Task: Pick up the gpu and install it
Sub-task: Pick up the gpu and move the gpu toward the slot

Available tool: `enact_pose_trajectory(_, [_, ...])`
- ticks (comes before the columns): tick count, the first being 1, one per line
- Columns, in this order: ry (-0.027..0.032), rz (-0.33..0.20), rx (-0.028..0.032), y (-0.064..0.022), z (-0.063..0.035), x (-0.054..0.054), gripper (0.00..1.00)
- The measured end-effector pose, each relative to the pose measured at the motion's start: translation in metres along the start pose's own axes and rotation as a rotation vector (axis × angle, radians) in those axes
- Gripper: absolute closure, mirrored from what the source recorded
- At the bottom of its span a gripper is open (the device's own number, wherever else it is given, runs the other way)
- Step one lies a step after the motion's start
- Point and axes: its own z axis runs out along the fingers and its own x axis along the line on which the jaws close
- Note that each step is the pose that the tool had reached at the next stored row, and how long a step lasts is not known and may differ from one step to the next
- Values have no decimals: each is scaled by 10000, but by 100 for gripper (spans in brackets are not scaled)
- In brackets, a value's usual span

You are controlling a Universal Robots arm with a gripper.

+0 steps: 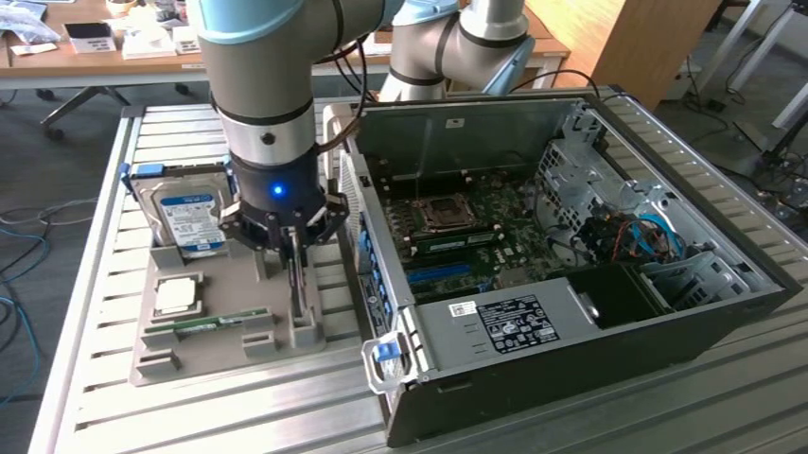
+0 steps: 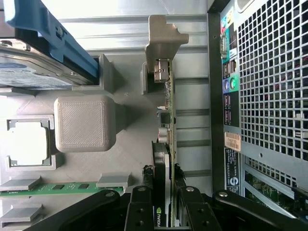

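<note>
The gpu (image 1: 297, 291) stands on edge in a slot of the grey holder (image 1: 215, 352), just beside the open computer case (image 1: 569, 284). My gripper (image 1: 294, 248) is straight above it, its fingers down on both sides of the card. In the wrist view the gpu (image 2: 168, 120) is a thin dark card seen edge-on, its silver bracket end at a grey post of the holder (image 2: 130, 96). The black fingers (image 2: 142, 204) of the gripper (image 2: 163, 211) press against both faces of the card, shut on it. The card still rests in its slot.
In the holder also sit a silver hard drive (image 1: 189, 222) with a blue-white label, a square processor chip (image 1: 177, 295) and a green memory stick (image 1: 208, 323). The case's motherboard (image 1: 467, 236) lies exposed. The case's perforated rear wall (image 2: 269, 96) is close beside the card.
</note>
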Motion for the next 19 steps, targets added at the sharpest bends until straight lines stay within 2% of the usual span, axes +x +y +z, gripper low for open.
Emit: enact_pose_trajectory(19, [1,0,1,9,-193,-5,73])
